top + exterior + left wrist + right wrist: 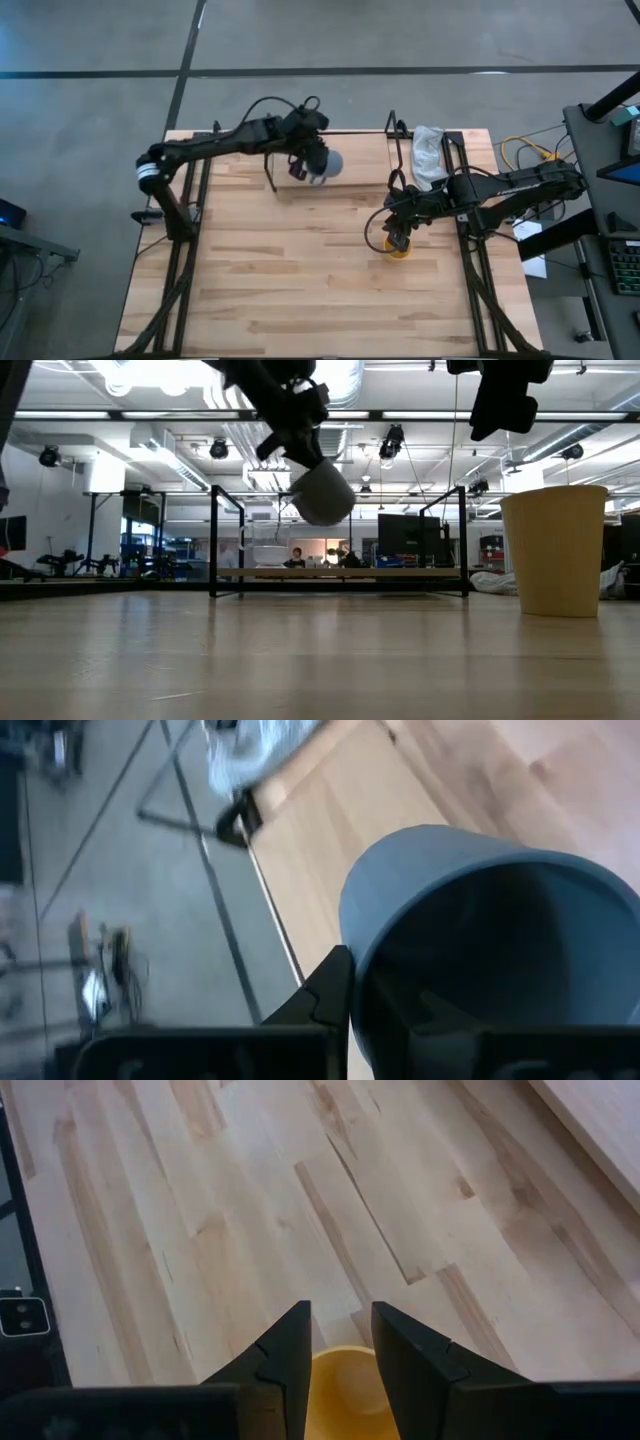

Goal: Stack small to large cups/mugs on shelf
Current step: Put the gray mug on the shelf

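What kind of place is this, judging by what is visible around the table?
Probably a robotics lab or workshop. Ceiling track lights and exposed ducts hang over an open room, dark monitors stand beyond the wooden table, and a concrete floor surrounds it.

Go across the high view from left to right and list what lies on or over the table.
Left gripper holding the grey-blue mug over the shelf → right gripper above the yellow cup → white cloth.
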You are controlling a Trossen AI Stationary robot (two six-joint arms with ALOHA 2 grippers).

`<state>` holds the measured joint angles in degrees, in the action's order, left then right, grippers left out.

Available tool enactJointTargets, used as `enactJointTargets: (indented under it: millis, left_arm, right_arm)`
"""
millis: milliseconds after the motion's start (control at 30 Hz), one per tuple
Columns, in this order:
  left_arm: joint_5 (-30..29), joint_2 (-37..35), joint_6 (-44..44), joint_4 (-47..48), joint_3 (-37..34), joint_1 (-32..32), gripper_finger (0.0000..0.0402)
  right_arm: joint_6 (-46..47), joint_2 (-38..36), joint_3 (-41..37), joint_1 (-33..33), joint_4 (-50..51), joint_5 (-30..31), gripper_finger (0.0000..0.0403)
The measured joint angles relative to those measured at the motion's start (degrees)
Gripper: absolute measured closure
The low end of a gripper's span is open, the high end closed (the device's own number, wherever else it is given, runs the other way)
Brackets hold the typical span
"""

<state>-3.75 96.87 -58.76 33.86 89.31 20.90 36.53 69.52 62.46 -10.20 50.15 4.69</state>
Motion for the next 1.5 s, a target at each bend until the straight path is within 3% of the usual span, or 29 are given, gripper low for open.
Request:
enactJointTargets:
  millis: [233, 367, 567, 1233, 1500]
  left_arm:
    - [1.70, 8.83, -8.13, 0.30, 10.83, 0.81, 0.0402]
    - [1.55, 14.24, -12.42, 6.47, 17.55, 1.43, 0.0402]
    - [-0.97, 19.30, -13.80, 9.25, 21.88, 2.39, 0.0402]
    - [-0.86, 19.24, -15.04, 16.17, 21.92, 3.97, 0.0401]
    - [-0.85, 19.24, -9.07, 16.16, 21.12, 3.92, 0.0401]
  right_arm:
    - [-0.39, 0.00, 0.00, 0.09, 0.00, 0.02, 0.0300]
    - [-0.42, 0.00, 0.00, 0.09, 0.02, 0.07, 0.0300]
    - [-0.55, 0.00, 0.00, 0.09, 0.07, 0.53, 0.0300]
    - [-1.66, 0.00, -0.04, 0.09, 0.20, 1.44, 0.0300]
    - [-1.52, 0.00, -0.07, 0.09, -0.01, 1.46, 0.0300]
